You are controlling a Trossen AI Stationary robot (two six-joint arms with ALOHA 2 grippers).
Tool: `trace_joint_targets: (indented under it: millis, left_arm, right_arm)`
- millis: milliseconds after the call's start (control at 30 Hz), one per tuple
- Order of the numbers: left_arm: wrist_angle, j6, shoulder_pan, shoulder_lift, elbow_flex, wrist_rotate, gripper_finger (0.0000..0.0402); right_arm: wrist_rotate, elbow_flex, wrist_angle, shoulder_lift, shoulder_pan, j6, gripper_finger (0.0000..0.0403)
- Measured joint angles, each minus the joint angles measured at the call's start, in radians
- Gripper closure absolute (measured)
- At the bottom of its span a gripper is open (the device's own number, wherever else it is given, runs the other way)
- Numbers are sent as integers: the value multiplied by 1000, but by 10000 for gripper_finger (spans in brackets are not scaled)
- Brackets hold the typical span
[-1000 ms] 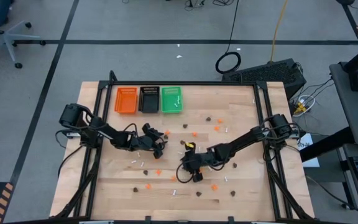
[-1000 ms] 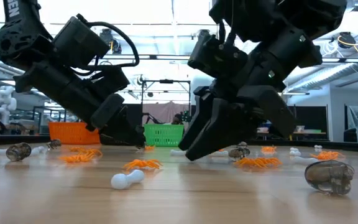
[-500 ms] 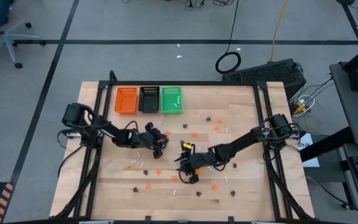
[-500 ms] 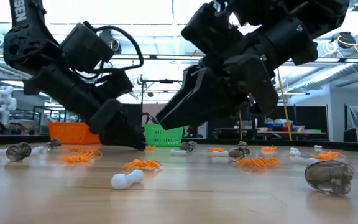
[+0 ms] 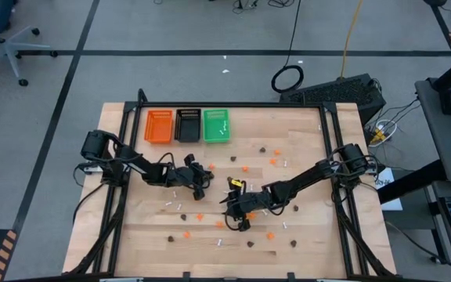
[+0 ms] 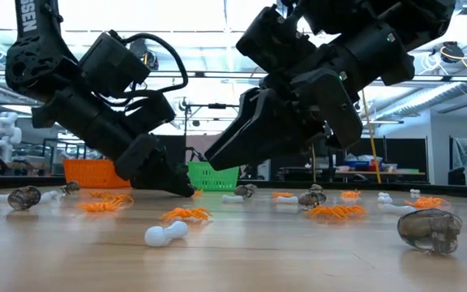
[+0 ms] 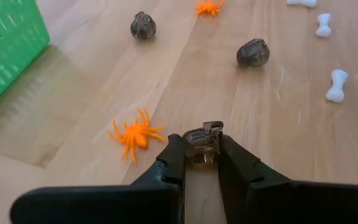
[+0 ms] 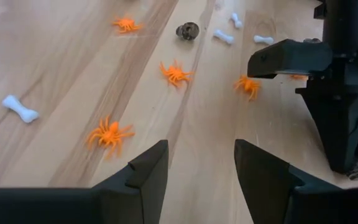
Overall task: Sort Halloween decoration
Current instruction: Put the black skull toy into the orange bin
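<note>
Left gripper, near the green tray, pinches a dark brown trinket beside an orange spider; right gripper gapes empty.

The high view looks straight down from well above, taking in the whole tabletop and the floor around it. The low view sits at tabletop height, close, facing level across the wood into the room. Each wrist view looks forward, very near the wood. The green tray shows in the high, low and left wrist views.
</note>
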Motion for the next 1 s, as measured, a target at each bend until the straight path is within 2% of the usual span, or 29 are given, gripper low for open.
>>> trace_joint_targets:
  millis: [333, 533, 667, 900, 1000]
  left_arm:
    - [-18, 47, -33, -95, -1, 0, 351]
    - [-108, 131, -38, -217, -1, -16, 350]
    - [-181, 285, -38, -332, -1, -19, 350]
    - [-295, 716, -53, -515, -1, -28, 350]
    - [-310, 855, -61, -560, -1, -65, 350]
  right_arm:
    - [0, 0, 4, 0, 2, 20, 234]
    - [0, 0, 6, 0, 2, 20, 234]
    - [0, 0, 15, 0, 2, 21, 234]
    - [0, 0, 4, 0, 2, 20, 234]
    - [1, 0, 4, 0, 1, 19, 234]
